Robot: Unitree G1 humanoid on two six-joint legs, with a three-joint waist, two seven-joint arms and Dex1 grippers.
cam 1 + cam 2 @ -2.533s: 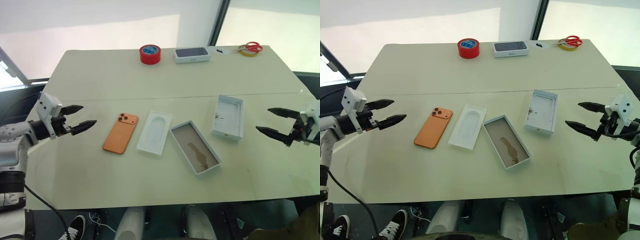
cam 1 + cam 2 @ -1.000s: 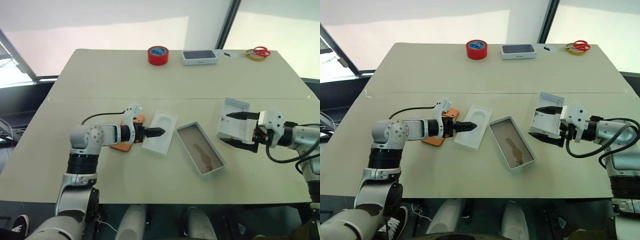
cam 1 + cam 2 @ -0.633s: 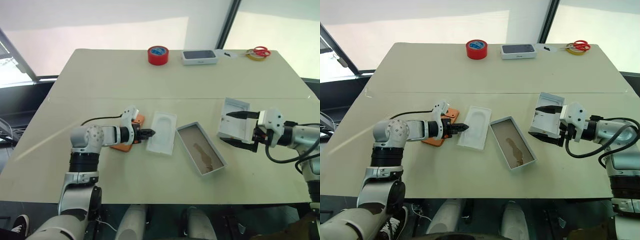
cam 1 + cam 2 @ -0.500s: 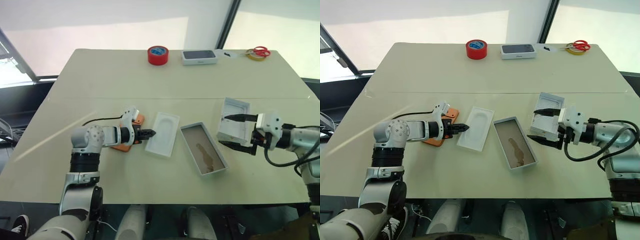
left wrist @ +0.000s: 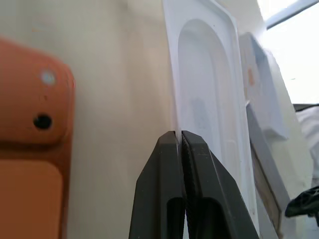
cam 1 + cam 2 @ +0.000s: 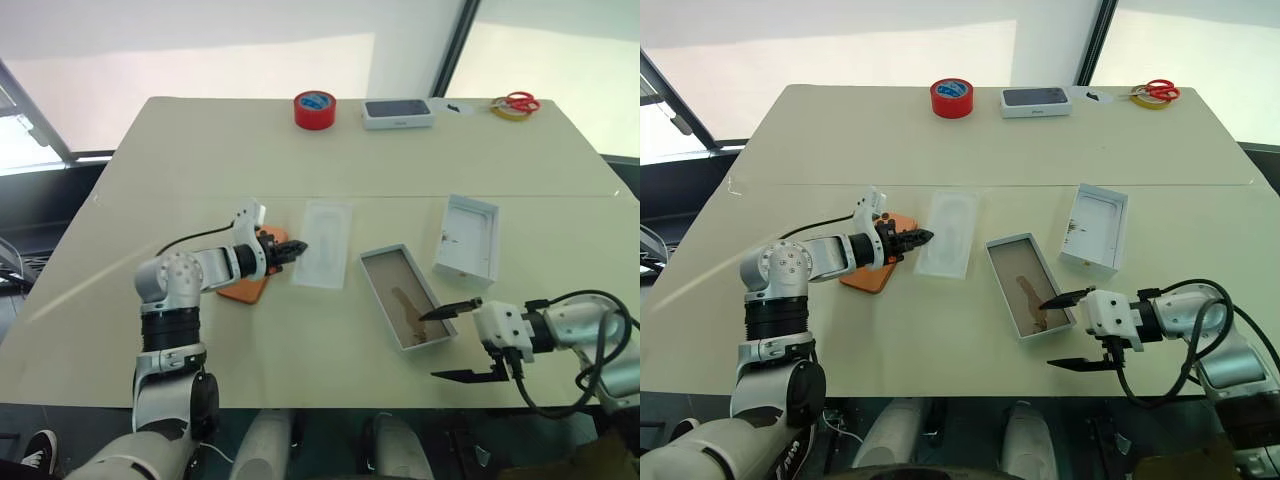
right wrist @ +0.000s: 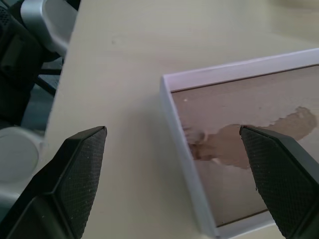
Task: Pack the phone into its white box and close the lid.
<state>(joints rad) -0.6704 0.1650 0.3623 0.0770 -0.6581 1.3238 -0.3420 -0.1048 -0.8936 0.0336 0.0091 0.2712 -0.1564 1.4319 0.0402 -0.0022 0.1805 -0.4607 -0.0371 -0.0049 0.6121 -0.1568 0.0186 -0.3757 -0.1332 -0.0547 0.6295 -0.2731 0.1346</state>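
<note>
- Your left gripper (image 6: 297,247) sits clenched at the near long edge of the thin white insert (image 6: 325,229), fingers (image 5: 172,149) pressed together; whether they pinch its rim cannot be told.
- The phone (image 6: 247,283) lies orange back up under your left wrist, just beside the insert, toward the tabletop's (image 6: 200,150) left edge.
- The white box (image 6: 405,310) rests open at the middle of the tabletop, brown floor showing, nearer the front edge.
- Your right gripper (image 6: 457,341) hovers at the box's near corner, fingers spread wide and holding nothing; one tip reaches over the box's rim.
- The lid (image 6: 468,236) lies inside up toward the right edge, apart from the box.
- Along the far edge you see a red tape roll (image 6: 314,108), a dark-topped box (image 6: 398,112) and scissors (image 6: 515,102).
</note>
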